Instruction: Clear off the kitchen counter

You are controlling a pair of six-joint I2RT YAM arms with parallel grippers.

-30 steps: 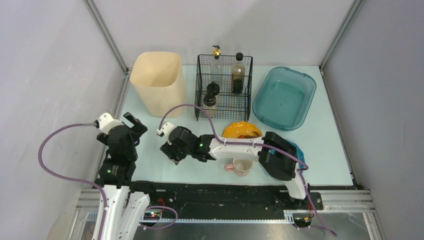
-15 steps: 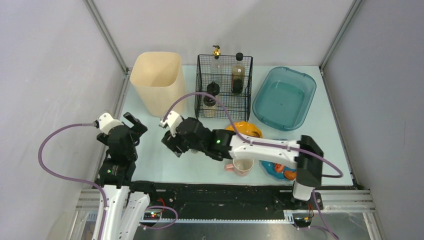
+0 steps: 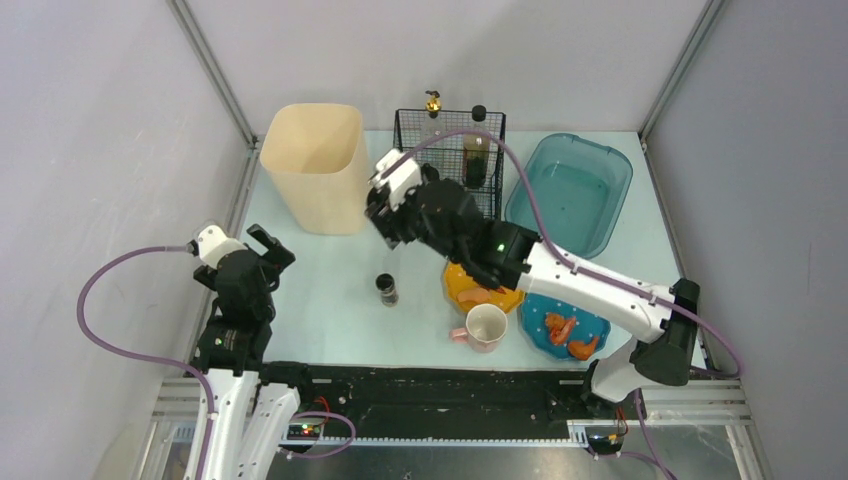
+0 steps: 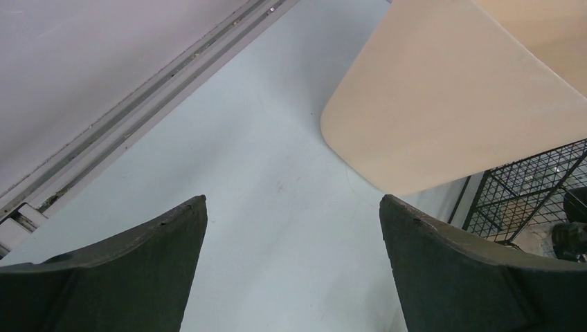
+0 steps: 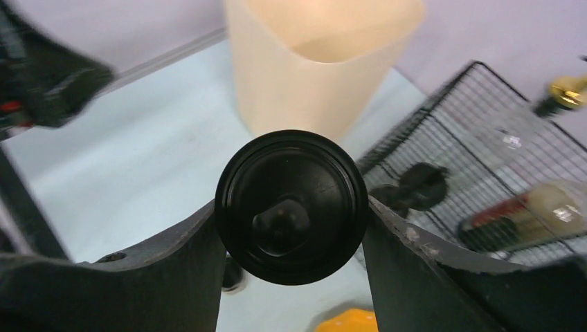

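Right gripper (image 5: 291, 207): jaws clamped on a smooth round black cap (image 5: 291, 173), between cream rounded plastic bin (image 3: 315, 160) and black wire basket (image 5: 477, 117). Left gripper (image 4: 293, 207): jaws apart above open near-left room on the matte mint-blue flat surface (image 3: 320, 300) underlying everything.

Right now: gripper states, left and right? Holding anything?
Left gripper: open, holding nothing.
Right gripper: closed on a black-capped container.

One bin (image 3: 325, 210), one wire basket (image 3: 495, 165), one tub (image 3: 570, 195), one mug (image 3: 486, 328), one orange dish (image 3: 475, 293), one blue plate (image 3: 535, 320).
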